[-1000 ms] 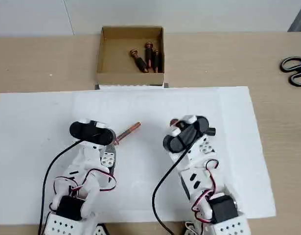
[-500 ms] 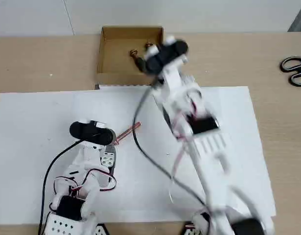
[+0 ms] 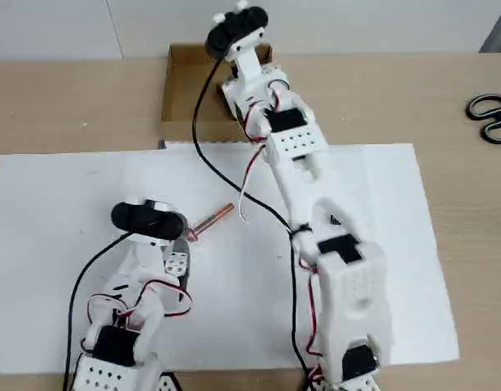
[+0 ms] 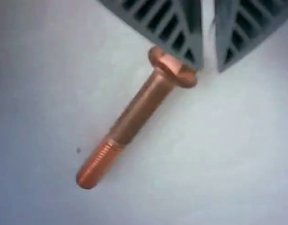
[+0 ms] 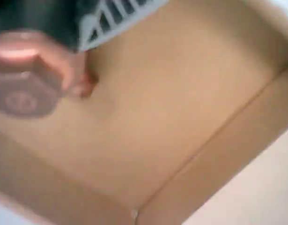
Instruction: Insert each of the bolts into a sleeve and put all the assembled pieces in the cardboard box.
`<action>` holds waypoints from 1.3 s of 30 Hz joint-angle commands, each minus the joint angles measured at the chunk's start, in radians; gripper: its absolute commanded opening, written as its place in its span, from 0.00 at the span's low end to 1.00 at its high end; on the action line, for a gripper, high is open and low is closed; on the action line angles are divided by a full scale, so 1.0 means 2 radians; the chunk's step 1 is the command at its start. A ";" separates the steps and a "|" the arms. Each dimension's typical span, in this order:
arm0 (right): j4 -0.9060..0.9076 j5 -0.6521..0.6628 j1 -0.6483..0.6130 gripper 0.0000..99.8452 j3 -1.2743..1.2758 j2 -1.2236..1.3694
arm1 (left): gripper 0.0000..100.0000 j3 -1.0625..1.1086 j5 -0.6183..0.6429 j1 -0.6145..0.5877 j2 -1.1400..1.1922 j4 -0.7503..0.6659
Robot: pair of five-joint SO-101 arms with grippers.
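Right end effector [image 5: 71,51] clamps assembled piece [image 5: 23,91] over cardboard box [image 5: 214,168]

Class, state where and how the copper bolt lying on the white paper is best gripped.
Probably grip the bolt at mid-shank, from above, jaws across its length: it lies flat on the paper, and the shank is smooth and even, unlike head or thread.
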 commanded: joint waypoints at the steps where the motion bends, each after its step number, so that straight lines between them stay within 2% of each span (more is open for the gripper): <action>1: -0.011 -0.003 0.000 0.00 -0.111 0.046 | 0.01 -0.004 0.009 -0.008 -0.005 -0.008; 6: 0.016 0.004 -0.003 0.00 -0.167 0.101 | 0.01 -0.004 0.009 -0.008 -0.005 -0.008; 13: 0.083 0.062 -0.017 0.01 -0.173 0.112 | 0.01 -0.004 0.009 -0.008 -0.005 -0.008; 19: 0.132 0.085 -0.020 0.18 -0.173 0.111 | 0.01 -0.004 0.009 -0.008 -0.005 -0.008; 22: 0.156 0.086 -0.019 0.18 -0.190 0.108 | 0.01 -0.004 0.009 -0.008 -0.005 -0.008; 27: 0.249 0.086 -0.026 0.18 -0.278 0.084 | 0.01 -0.004 0.009 -0.008 -0.005 -0.008; 31: 0.359 0.083 -0.028 0.18 -0.337 0.071 | 0.01 -0.004 0.009 -0.008 -0.005 -0.008; 35: 0.458 0.050 -0.027 0.18 -0.407 0.065 | 0.01 -0.004 0.009 -0.008 -0.005 -0.008; 39: 0.532 0.048 -0.027 0.18 -0.452 0.066 | 0.01 -0.004 0.009 -0.008 -0.005 -0.008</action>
